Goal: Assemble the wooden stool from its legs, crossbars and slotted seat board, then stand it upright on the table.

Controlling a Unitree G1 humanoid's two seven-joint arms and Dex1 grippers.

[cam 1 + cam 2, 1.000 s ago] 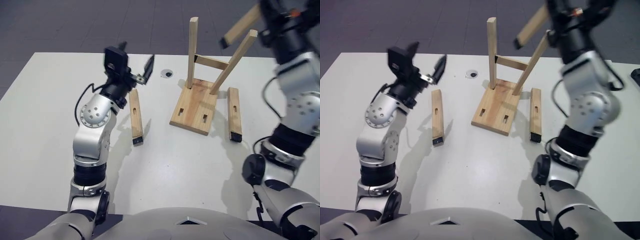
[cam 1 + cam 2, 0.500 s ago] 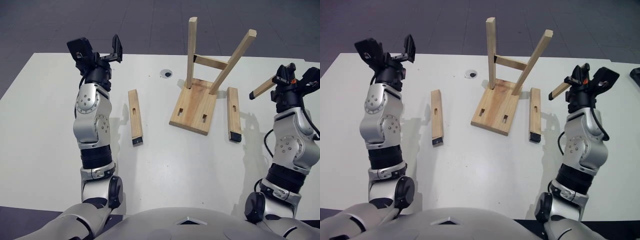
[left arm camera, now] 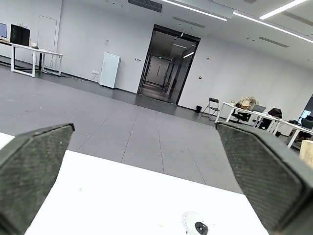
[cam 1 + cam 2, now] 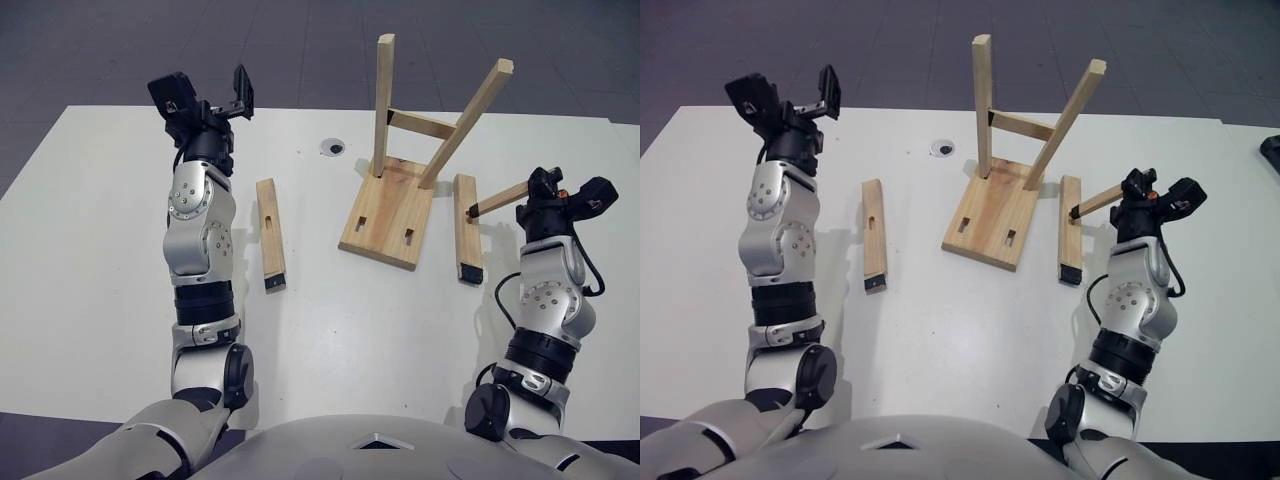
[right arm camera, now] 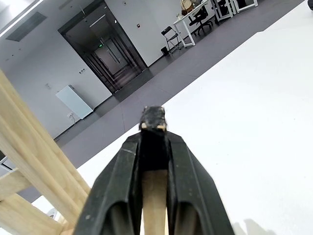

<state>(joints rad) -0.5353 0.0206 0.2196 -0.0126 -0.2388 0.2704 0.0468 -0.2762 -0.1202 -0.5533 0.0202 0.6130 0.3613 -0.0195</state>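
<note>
Two legs are already standing in the slotted seat board [image 4: 385,215], which lies flat on the table [image 4: 350,330] just right of the middle. One leg [image 4: 384,100] is pretty much upright, the other [image 4: 468,120] leans off to the right, and a crossbar [image 4: 424,124] links them partway up. Two more legs are loose on the table: one [image 4: 270,235] well to the left of the board and one [image 4: 467,228] just beside its right edge. The right gripper [image 4: 535,188] is clenched on a second crossbar [image 4: 500,199], grabbing it by one end so the dark-tipped free end pokes out toward the loose leg on the right and hangs just above it. The left gripper [image 4: 210,100] sits up over the far left part of the table with its jaws spread wide and nothing in them. So I'd call it about half built, with two legs and this crossbar left to fit. What worries me is that end-only grip. If the bar's tip catches on anything, I'd guess the bar twists in the jaws and won't line up with its hole. That leaning leg doesn't look seated very firmly either, so a bump from the right arm could knock the half frame over or pop the fitted crossbar out. A careless sweep could also shove the nearby loose leg against the board and shift the whole thing.
</note>
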